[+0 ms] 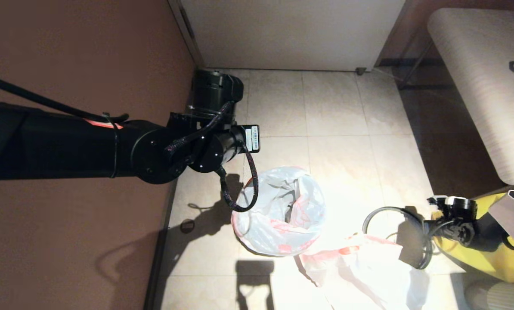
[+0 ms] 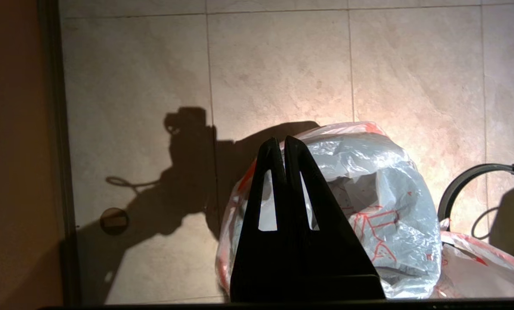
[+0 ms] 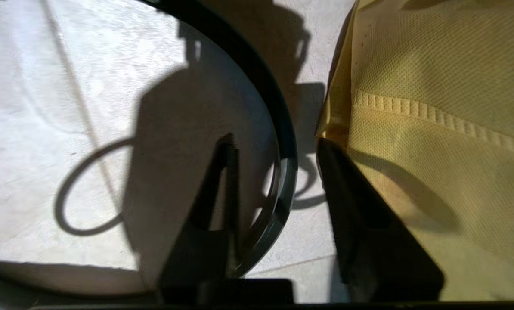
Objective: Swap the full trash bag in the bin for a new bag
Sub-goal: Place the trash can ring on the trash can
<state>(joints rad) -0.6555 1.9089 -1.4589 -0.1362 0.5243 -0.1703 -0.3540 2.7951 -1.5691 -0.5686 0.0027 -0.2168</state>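
A white plastic bag with red print (image 1: 278, 215) (image 2: 382, 193) is draped over the bin and bulges up in crumples, so the black pail underneath is hidden. My left gripper (image 2: 281, 142) hovers over the bag's far left rim, shut with nothing between its fingers. The thin dark hoop (image 1: 384, 209) (image 3: 288, 172) (image 2: 455, 183) rests on the floor to the right of the bin. It runs between the fingers of my open right gripper (image 1: 433, 226) (image 3: 275, 144), close against one finger. A second white and red bag (image 1: 360, 271) (image 2: 476, 267) lies flat on the tiles in front of the hoop.
A large yellow fabric bag (image 1: 489, 258) (image 3: 433, 86) stands just right of the right gripper. A brown wall (image 1: 67, 237) runs along the left, a white panel (image 1: 291, 34) at the back, a pale bench (image 1: 476, 86) at the far right. A small round floor fitting (image 1: 187, 225) sits near the wall.
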